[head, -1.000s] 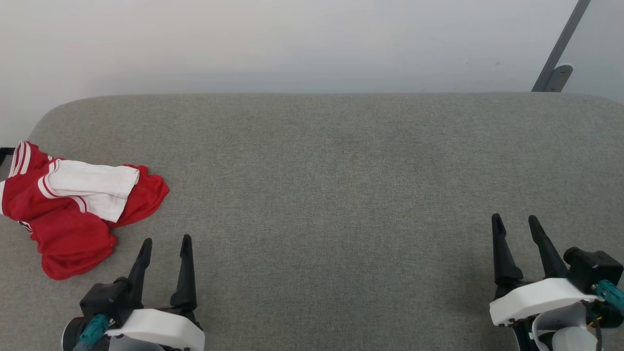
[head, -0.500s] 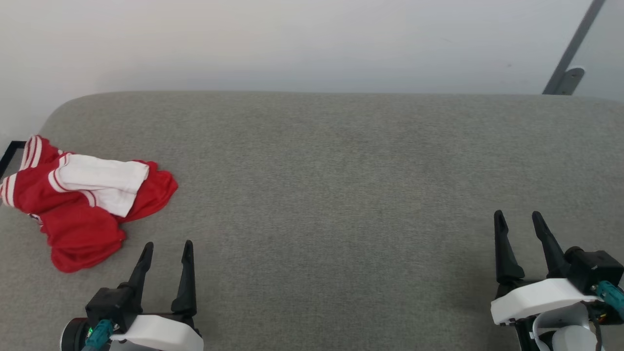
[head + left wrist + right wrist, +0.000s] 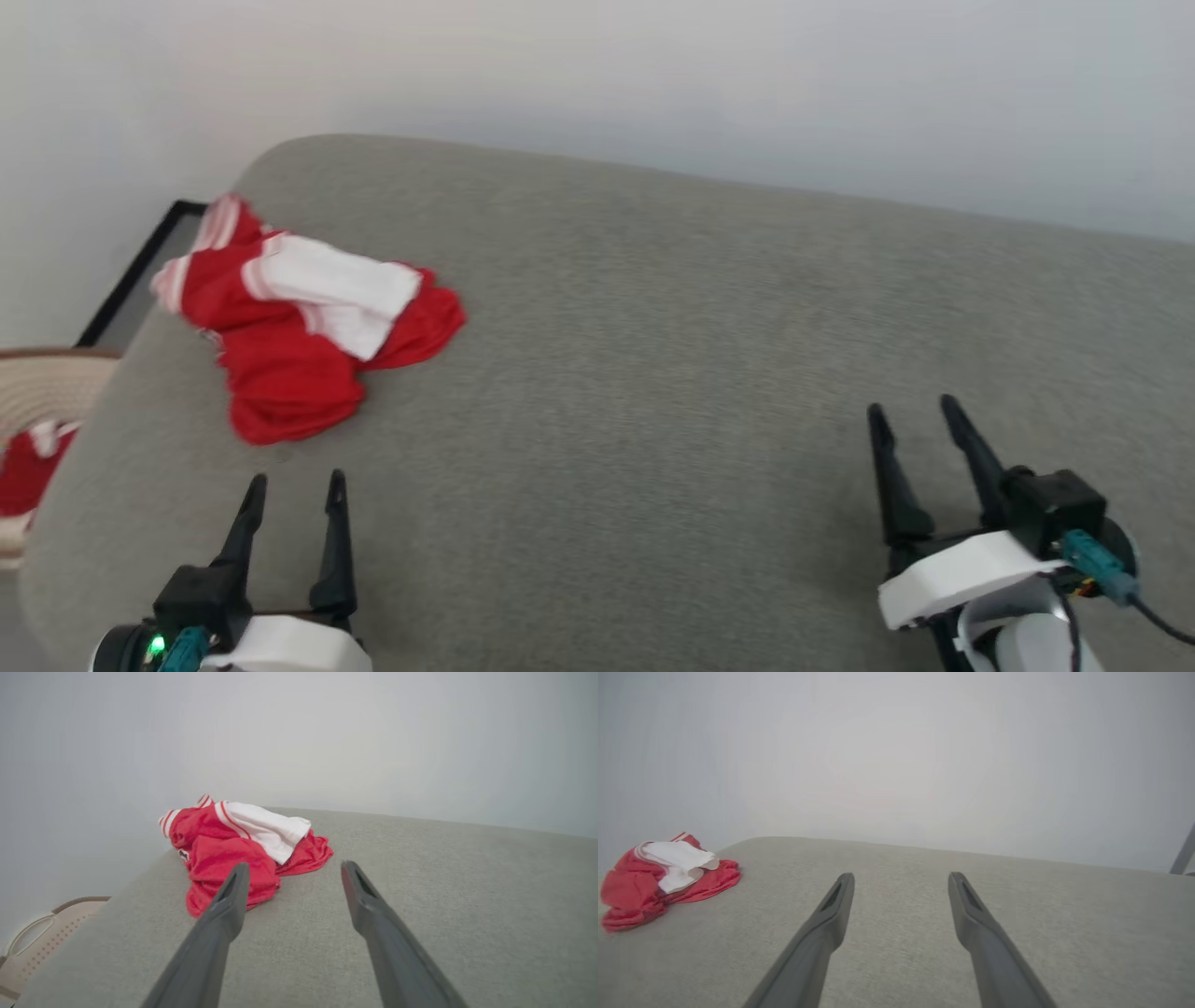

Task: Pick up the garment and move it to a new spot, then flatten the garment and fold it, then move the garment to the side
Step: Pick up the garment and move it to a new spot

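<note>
The garment (image 3: pixel 299 327) lies crumpled near the far left corner of the grey fabric table (image 3: pixel 653 373): red cloth with a white sleeve on top and striped trim. It also shows in the left wrist view as the garment (image 3: pixel 243 849) and in the right wrist view as the garment (image 3: pixel 663 877). My left gripper (image 3: pixel 294 481) is open and empty, a little nearer than the garment, apart from it. In its own wrist view the left gripper (image 3: pixel 292 870) points just right of the heap. My right gripper (image 3: pixel 915 411) hovers open and empty at the lower right, seen as the right gripper (image 3: pixel 901 879) above bare table.
A beige perforated basket (image 3: pixel 37 392) holding red cloth stands off the table's left edge, the same basket (image 3: pixel 42 938) showing low in the left wrist view. A pale wall rises behind the table. A black frame edge (image 3: pixel 140 271) runs beside the far left corner.
The head camera has swung left and tilted, so the whole scene shifted right and the basket came into view. Both grippers stay open; the garment lies as before.
</note>
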### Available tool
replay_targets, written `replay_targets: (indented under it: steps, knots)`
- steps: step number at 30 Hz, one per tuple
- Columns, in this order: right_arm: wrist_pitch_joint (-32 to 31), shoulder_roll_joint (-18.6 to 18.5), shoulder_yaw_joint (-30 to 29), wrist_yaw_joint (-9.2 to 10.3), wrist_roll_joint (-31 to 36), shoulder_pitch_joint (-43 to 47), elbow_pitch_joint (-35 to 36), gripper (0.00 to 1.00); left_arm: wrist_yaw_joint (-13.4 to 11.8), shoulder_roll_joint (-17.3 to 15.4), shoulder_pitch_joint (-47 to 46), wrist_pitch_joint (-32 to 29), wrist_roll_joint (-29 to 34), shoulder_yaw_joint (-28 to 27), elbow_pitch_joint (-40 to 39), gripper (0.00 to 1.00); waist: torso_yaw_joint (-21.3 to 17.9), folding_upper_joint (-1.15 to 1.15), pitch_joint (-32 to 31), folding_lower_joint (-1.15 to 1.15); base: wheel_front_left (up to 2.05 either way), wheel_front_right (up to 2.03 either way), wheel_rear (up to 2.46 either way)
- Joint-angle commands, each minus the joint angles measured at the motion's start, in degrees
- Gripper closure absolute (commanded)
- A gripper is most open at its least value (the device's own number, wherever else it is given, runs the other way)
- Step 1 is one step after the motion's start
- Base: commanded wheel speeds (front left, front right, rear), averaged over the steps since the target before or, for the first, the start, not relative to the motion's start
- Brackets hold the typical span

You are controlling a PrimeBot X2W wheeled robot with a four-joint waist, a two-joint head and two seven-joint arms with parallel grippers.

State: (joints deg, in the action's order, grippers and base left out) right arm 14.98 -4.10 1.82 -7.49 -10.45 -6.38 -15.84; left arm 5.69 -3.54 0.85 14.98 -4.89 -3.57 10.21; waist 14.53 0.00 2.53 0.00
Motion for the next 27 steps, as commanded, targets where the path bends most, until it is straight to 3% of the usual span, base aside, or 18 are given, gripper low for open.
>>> replay_targets:
  steps: [1,10,16,21,27]
  knots:
    - [0.3,0.3,1.5,0.00,-0.2,-0.8,-0.5,0.00,-0.8,0.2,1.1,0.3,0.1,-0.9,-0.4,0.00,4.4,0.00,-0.3,0.00,0.00,0.00,0.00]
    - [0.3,0.8,5.6,0.00,-1.2,-1.8,-1.8,0.00,-1.9,0.6,3.5,0.3,-1.0,-1.9,-1.6,0.00,11.5,0.00,-0.6,0.00,0.00,0.00,0.00]
    - [0.3,0.9,7.5,0.00,-1.7,-2.7,-2.3,0.00,-3.1,0.6,5.3,0.3,-2.8,-1.7,-2.8,0.00,13.0,0.00,-0.6,0.00,0.00,0.00,0.00]
    - [0.3,1.0,8.4,0.00,-2.0,-3.2,-2.6,0.00,-2.7,0.6,4.6,0.3,-2.5,-1.6,-3.1,0.00,11.0,0.00,0.0,0.00,0.00,0.00,0.00]
    - [0.3,0.9,8.3,0.00,-1.7,-4.3,-2.2,0.00,-0.1,-1.4,-1.0,0.3,0.4,-1.0,-1.6,0.00,4.6,0.00,2.7,0.00,0.00,0.00,0.00]
